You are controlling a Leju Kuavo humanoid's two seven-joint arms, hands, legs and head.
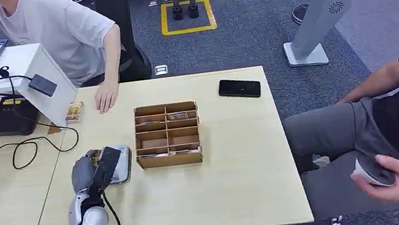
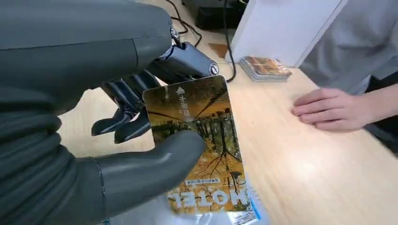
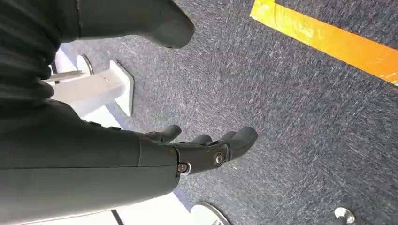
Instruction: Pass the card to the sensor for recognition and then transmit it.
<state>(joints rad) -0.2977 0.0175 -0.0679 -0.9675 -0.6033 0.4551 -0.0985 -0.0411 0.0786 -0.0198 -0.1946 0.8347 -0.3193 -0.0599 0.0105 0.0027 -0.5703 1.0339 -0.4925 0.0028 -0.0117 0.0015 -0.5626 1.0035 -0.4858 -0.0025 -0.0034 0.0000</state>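
Card in left hand, mid-table.

Even, bright indoor light fell on the pale table, casting only soft shadows. The left wrist view was soft with motion blur, the person's hand perhaps slightly smeared. The carpet looked grainy but sharp.

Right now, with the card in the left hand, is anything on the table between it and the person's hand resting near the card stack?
Nothing visible blocks it. The left hand holds the card over a grey sensor; the person's hand lies flat beyond it, with the card stack off to one side of that line.
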